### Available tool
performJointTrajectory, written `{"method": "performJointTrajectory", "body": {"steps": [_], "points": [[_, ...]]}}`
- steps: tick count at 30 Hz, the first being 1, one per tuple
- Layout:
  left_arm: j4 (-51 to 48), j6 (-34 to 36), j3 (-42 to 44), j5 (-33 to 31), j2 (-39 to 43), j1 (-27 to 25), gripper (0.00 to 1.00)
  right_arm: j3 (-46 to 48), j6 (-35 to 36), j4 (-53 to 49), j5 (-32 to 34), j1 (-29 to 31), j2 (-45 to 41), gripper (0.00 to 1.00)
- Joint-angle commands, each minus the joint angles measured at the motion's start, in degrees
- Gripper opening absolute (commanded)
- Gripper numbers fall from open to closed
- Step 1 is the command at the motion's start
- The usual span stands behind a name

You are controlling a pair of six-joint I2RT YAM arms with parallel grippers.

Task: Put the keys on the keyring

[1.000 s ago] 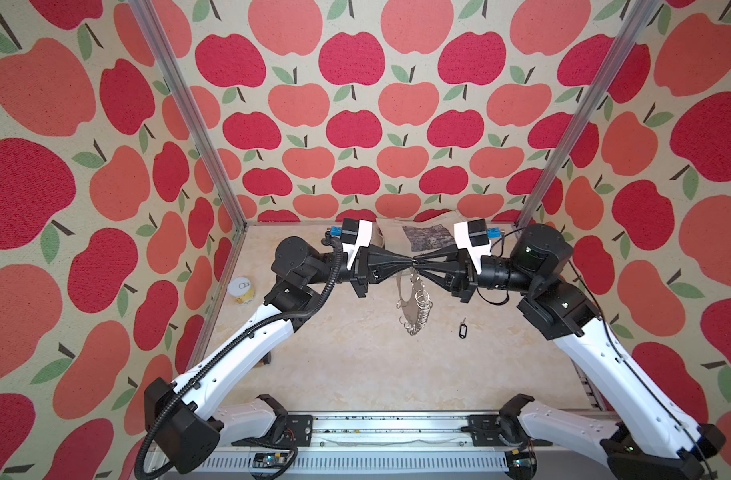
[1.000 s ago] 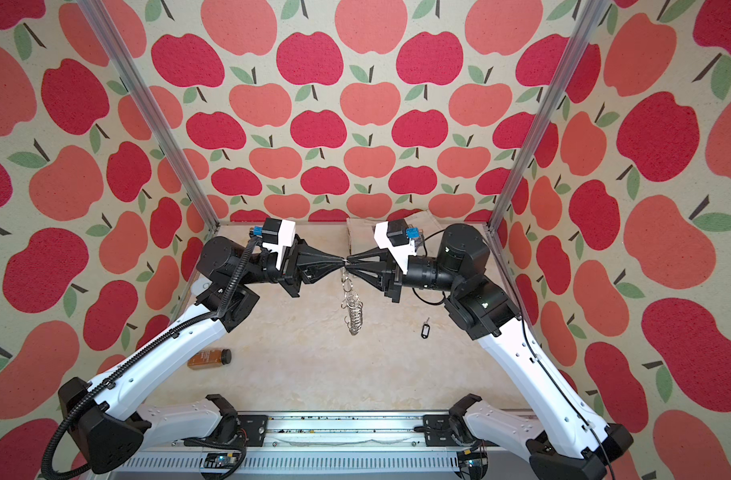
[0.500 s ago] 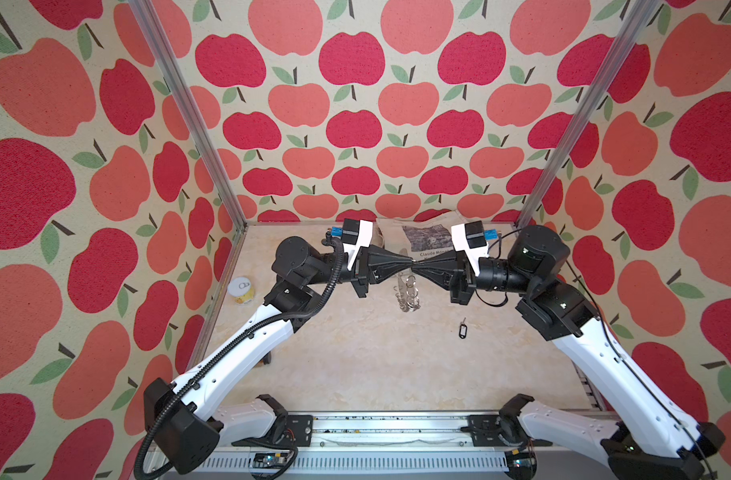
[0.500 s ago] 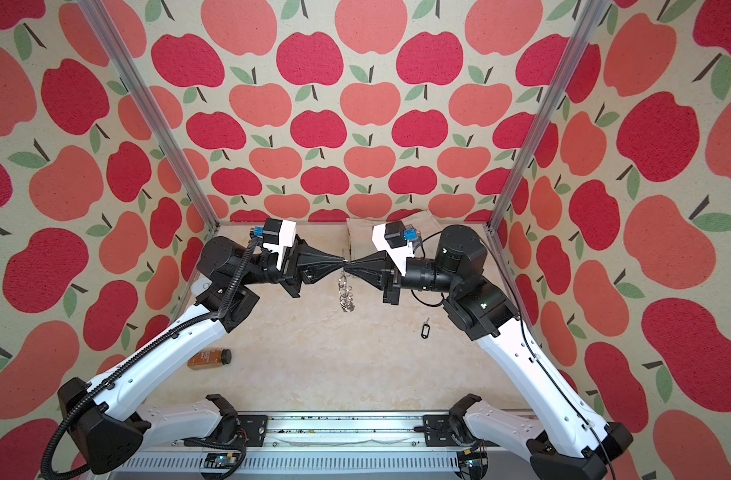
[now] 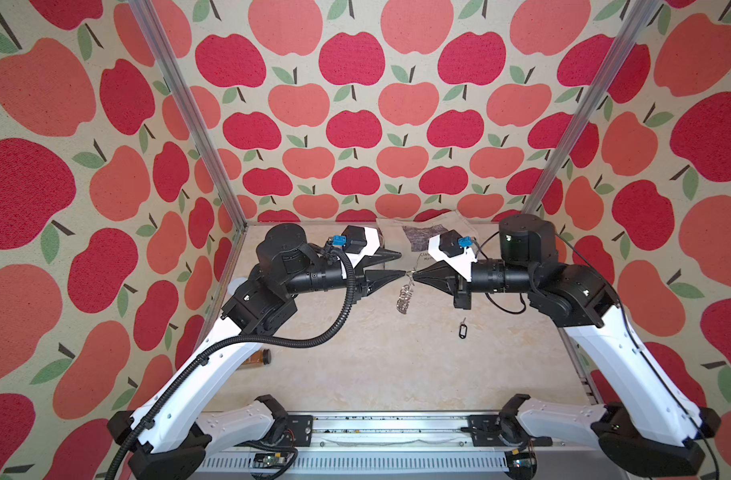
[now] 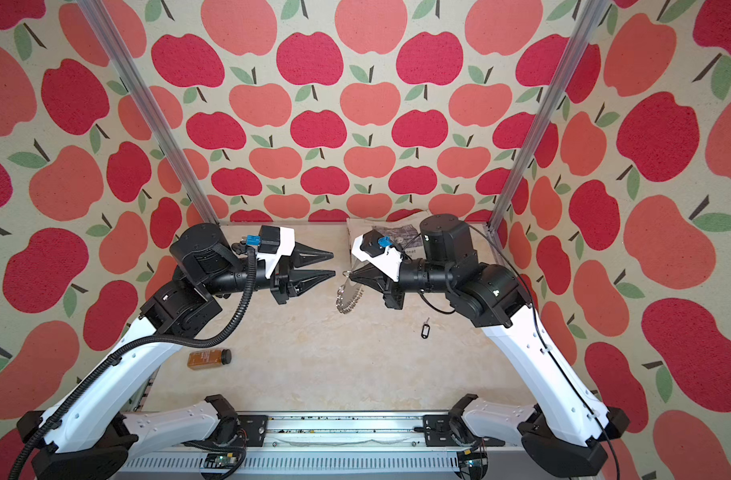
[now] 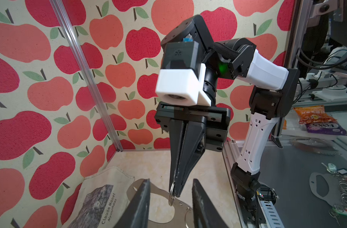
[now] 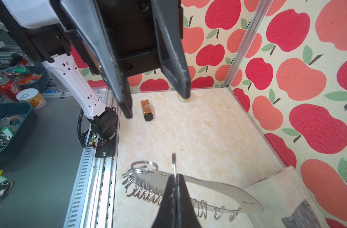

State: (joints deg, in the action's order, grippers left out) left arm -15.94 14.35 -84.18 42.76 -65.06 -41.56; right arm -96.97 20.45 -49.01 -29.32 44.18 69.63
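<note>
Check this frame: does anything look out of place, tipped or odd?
The amber bottle lies on its side on the table. The keyring dangles tilted from one ring pinched in the right hand; the keys lie apart, untouched.

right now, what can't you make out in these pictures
- keys: too small in both top views to read the tag.
- yellow can: right wrist view, mostly behind a left tool finger.
- keyring: left wrist view, cut by the bottom edge.

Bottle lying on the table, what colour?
The bottle is amber brown with a black cap; right wrist view shows it best.
</note>
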Motion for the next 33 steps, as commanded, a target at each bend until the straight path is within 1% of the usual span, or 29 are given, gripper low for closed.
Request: {"method": "performJointTrajectory", "body": {"steps": [1, 6, 11, 16, 21, 25, 27, 31, 33], "points": [[-11.7, 8.0, -2.8, -3.9, -2.6, -1.8, 0.36, -2.9, 3.0, -4.5, 3.9, 1.1, 0.8, 0.00], [-14.0, 11.1, -4.0, -7.0, -3.7, -3.9, 0.34, -4.6, 3.0, -5.2, 4.3, 2.1, 1.7, 0.00], [-12.8, 11.3, -3.6, -9.2, -3.5, -4.8, 0.32, -4.9, 3.0, -5.4, 4.2, 2.5, 2.0, 0.00], [-12.5, 11.5, -3.6, -9.9, -3.6, -5.0, 0.28, -5.0, 3.0, -5.4, 4.2, 2.7, 2.2, 0.00], [-13.0, 11.5, -3.9, -10.5, -3.9, -5.2, 0.21, -5.1, 3.0, -5.4, 4.0, 2.8, 2.0, 0.00], [-12.7, 11.5, -3.9, -10.5, -3.9, -5.5, 0.13, -5.1, 3.0, -5.4, 4.1, 2.9, 2.1, 0.00], [-12.9, 11.5, -4.1, -10.4, -4.1, -5.8, 0.11, -5.1, 3.0, -5.3, 4.1, 2.9, 2.0, 0.00], [-13.2, 11.9, -4.3, -10.5, -4.4, -6.1, 0.02, -5.0, 2.9, -5.1, 4.1, 3.0, 1.7, 0.00], [-13.3, 12.2, -4.2, -10.6, -4.4, -6.2, 0.00, -5.1, 2.8, -4.9, 4.1, 3.0, 1.7, 0.00]]}}
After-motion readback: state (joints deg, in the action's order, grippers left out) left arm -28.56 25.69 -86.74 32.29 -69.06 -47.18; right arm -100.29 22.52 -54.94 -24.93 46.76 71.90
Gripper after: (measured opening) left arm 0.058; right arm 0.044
